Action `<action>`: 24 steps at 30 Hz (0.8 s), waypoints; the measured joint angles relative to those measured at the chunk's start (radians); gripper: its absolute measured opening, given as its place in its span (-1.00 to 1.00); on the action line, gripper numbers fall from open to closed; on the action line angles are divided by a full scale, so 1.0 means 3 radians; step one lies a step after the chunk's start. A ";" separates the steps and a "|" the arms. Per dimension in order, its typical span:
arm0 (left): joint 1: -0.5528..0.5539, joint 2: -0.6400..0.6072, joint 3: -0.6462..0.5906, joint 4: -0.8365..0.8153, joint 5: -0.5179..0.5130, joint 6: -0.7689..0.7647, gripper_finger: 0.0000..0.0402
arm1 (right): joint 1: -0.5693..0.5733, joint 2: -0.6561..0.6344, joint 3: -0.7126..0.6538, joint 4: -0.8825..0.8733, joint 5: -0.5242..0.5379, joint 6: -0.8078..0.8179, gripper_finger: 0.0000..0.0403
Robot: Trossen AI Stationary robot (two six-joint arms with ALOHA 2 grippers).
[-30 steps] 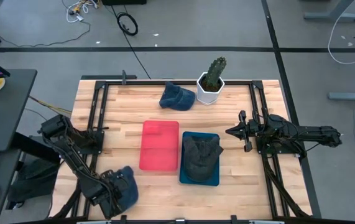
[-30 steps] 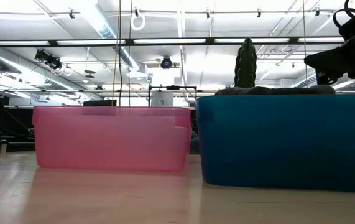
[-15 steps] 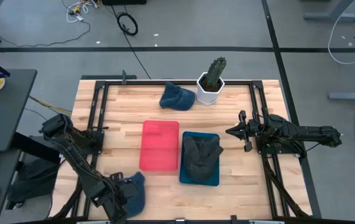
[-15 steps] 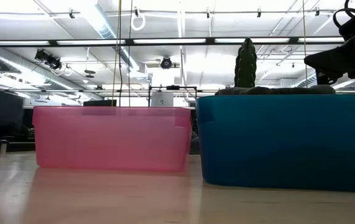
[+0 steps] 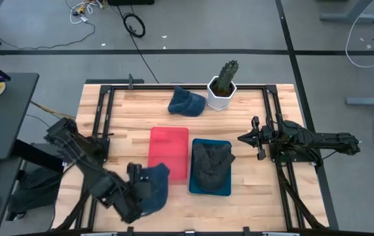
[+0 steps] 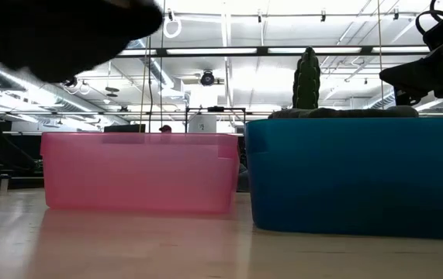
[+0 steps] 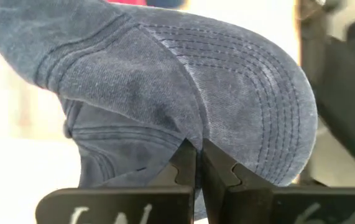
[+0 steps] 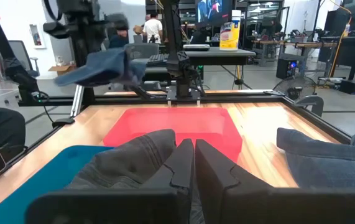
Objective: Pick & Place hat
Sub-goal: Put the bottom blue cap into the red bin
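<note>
Biggest thing first: one wooden table (image 5: 128, 124) w/ a black frame round it. 2 dark arms on it. The left arm reaches in from the table's left edge toward the near side; the right arm lies along the right side, parked.

2 bins in the middle, side by side and touching or nearly so: a pink bin (image 5: 168, 144) on the left, a blue bin (image 5: 221, 187) on the right. In the low view they're the 2 big blocks, pink (image 6: 140, 170) and blue (image 6: 357, 174).

3 hats total. Nr 1, the blue hat (image 5: 152, 187), is clamped in the left gripper (image 5: 136, 190), lifted off the wood, and sits over the near left corner of the pink bin. In the left wrist view the 2 fingers (image 7: 217, 171) are pinched tight on the denim right where brim meets crown (image 7: 183, 93). The right wrist view shows the same hat (image 8: 102, 67) hanging in the air beyond the pink bin. Nr 2, a dark grey hat (image 5: 211, 162), lies inside the blue bin. Nr 3, another blue hat (image 5: 187, 102), lies on the wood near the far edge, just beside the pot.

1 cactus (image 5: 225, 76) in a white pot (image 5: 221, 97), far side, right of centre.

The right gripper (image 5: 247, 138) has its fingers (image 8: 211, 165) pressed together, nothing between them, pointing at the blue bin.
</note>
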 joint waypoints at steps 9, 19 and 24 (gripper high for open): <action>0.0592 0.0055 0.0091 -0.0055 -0.0319 0.0923 -0.96 | 0.0000 -0.0001 0.0000 0.0000 -0.0001 0.0000 -0.89; 0.1176 0.0269 0.0089 0.0112 -0.0371 0.1453 -0.95 | 0.0000 -0.0001 0.0000 0.0000 0.0000 0.0000 -0.89; 0.1310 0.0439 0.0089 0.0143 -0.0355 0.1626 -0.97 | 0.0000 -0.0001 0.0000 0.0003 0.0000 0.0000 -0.89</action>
